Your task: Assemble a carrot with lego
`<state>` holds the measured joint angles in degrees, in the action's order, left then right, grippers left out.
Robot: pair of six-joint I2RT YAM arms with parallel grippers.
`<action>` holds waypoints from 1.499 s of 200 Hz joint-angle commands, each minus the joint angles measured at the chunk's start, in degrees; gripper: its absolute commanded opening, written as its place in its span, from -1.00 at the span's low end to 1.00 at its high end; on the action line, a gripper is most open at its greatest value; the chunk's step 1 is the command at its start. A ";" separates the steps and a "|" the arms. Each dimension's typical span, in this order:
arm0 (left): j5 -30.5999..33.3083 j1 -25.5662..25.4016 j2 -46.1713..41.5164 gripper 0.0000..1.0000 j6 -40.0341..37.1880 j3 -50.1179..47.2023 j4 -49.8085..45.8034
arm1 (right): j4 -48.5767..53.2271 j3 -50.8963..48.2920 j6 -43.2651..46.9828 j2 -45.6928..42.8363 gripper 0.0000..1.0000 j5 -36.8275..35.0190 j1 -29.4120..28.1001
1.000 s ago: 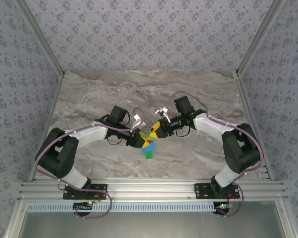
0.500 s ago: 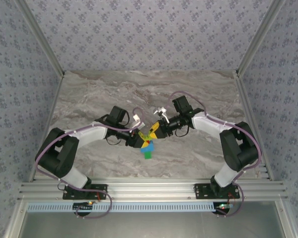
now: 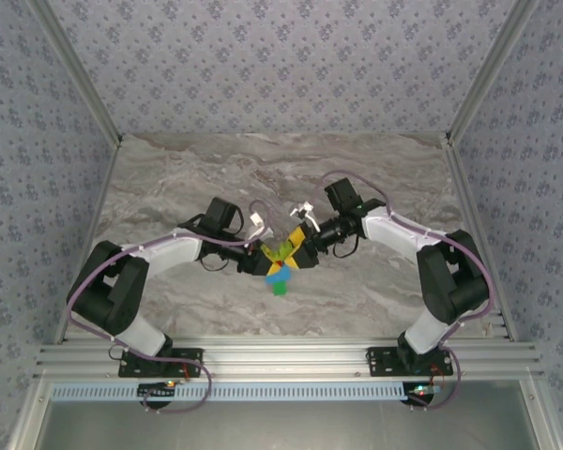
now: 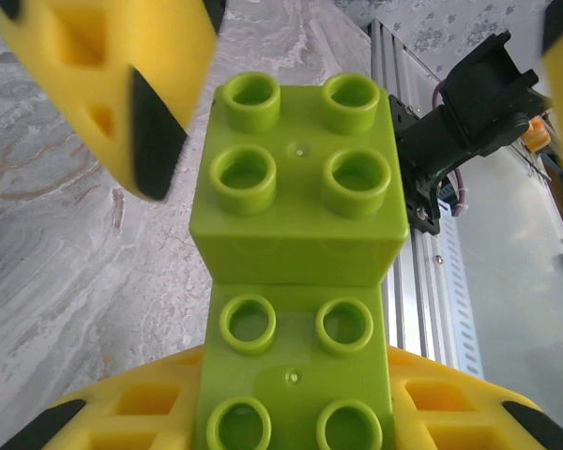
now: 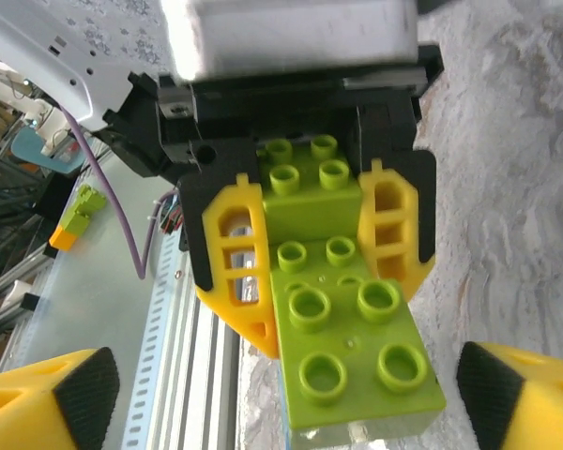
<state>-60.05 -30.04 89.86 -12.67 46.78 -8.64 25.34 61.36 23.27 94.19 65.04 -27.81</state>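
Since 1 second back: right gripper [image 3: 301, 246] let go, jaws went from closed to wide apart, now flanking carrot's [image 3: 280, 274] lime-green end without touching it. Left gripper [image 3: 265, 257] unchanged, clamped tight on carrot's lime-green bricks [image 4: 296, 187], 3 seen stacked. Carrot hung above marble table [image 3: 169, 187], between both grippers, green tip lowest in top view.
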 commanded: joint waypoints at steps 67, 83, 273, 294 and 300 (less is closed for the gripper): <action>17.04 -3.83 -2.74 -0.24 -1.09 0.03 6.62 | 0.48 1.53 -5.03 -8.41 1.00 -16.59 5.18; 20.60 -4.28 -4.72 -0.22 -0.87 -1.55 10.14 | -3.65 -1.67 -7.45 -11.27 1.00 -18.80 5.93; 38.67 -10.56 -10.02 0.18 -8.21 -7.91 21.60 | -15.28 -15.42 -14.75 -19.01 1.00 -18.10 8.58; 37.79 -10.77 -10.13 0.26 -7.94 -7.05 20.12 | -15.27 -15.40 -14.83 -18.53 1.00 -17.86 8.64; 37.59 -10.76 -10.25 0.29 -7.90 -6.90 19.88 | -15.18 -15.31 -14.73 -18.38 1.00 -17.75 8.61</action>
<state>-21.04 -40.29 79.31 -20.53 36.73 12.82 10.44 45.89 9.34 75.42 45.84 -19.46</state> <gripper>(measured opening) 0.626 0.999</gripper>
